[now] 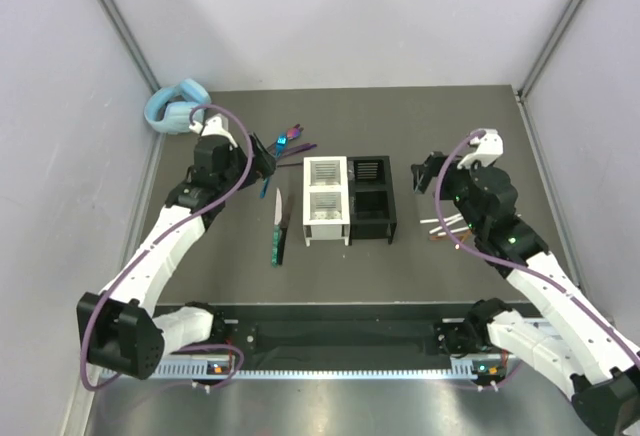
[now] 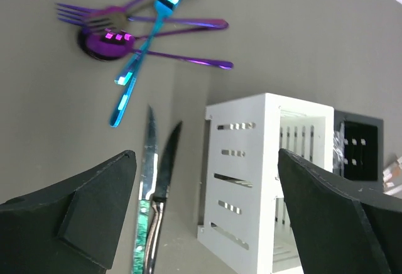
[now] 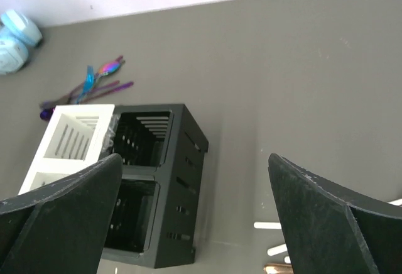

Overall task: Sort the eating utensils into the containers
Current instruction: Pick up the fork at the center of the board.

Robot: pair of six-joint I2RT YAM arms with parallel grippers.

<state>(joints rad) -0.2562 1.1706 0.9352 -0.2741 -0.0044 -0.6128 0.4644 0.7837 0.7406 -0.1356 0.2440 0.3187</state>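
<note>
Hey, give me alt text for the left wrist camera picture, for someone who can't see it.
A white slotted caddy stands on a grey table, framed by the open jaws of the left gripper. A heap of iridescent purple-blue forks and spoons lies at upper left, two knives lie beside the caddy, and a black caddy shows behind.

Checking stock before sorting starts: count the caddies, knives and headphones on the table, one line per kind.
White slotted two-compartment caddy: 1
Black slotted two-compartment caddy: 1
Knives: 2, the green-handled knife and the dark-bladed knife lying beside it
Light-blue headphones: 1
Total: 5
</note>
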